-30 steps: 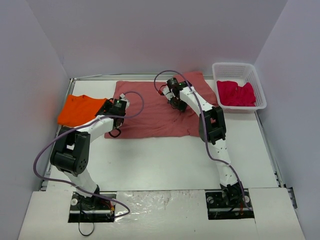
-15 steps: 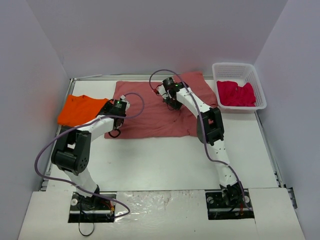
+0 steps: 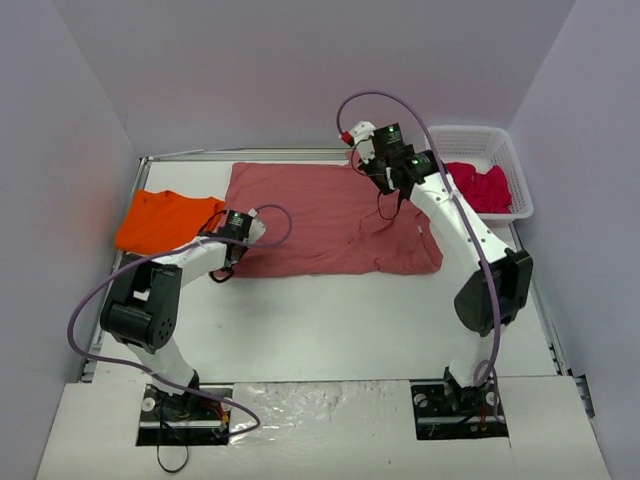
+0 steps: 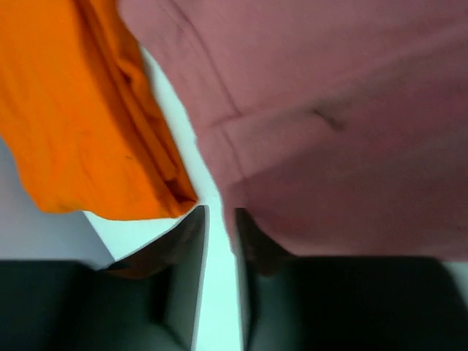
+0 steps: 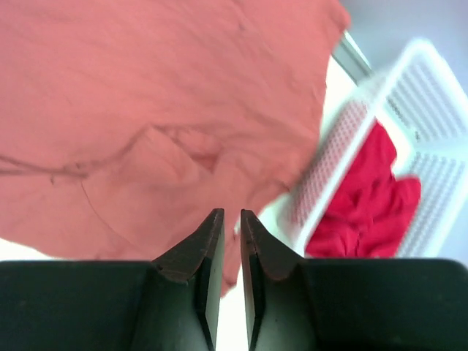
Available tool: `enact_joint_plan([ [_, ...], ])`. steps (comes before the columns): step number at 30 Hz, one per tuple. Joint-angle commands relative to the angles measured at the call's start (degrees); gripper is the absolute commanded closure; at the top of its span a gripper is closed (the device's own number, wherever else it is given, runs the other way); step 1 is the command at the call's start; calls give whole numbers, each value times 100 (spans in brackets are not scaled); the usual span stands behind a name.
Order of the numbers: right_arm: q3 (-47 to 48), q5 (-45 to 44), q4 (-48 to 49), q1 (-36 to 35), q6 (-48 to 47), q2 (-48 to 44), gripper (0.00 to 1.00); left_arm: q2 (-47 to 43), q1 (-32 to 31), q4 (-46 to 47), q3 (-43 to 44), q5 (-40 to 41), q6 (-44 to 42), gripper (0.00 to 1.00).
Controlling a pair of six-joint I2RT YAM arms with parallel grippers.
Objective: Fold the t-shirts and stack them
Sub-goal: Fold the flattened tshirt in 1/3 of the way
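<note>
A white plastic basket (image 3: 478, 133) with lots of little holes sits at the far right corner of the white counter (image 3: 330, 320).

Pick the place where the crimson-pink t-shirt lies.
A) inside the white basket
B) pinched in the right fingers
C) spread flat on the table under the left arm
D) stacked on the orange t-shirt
A: the crimson-pink t-shirt lies bunched inside the white basket at the table's far right.

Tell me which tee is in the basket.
The crimson-pink tee, crumpled inside the white basket at far right. The brick-red tee lies spread on the table, and the orange tee sits at its left edge.
</note>
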State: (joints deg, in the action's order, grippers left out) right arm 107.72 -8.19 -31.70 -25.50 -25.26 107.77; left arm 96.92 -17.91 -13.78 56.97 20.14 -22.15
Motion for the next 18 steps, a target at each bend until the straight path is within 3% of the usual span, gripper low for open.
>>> enact_joint_plan([
  [1,-795,-201,-108,167,109,-334,89,-113,33,-256,-98,-386,-52,85],
  [5,-1455,-263,-99,220,205,-686,90,-7,42,-485,-81,-634,-61,97],
  [18,-2641,-131,-108,317,513,-1038,100,37,42,-696,-63,-960,-211,97],
])
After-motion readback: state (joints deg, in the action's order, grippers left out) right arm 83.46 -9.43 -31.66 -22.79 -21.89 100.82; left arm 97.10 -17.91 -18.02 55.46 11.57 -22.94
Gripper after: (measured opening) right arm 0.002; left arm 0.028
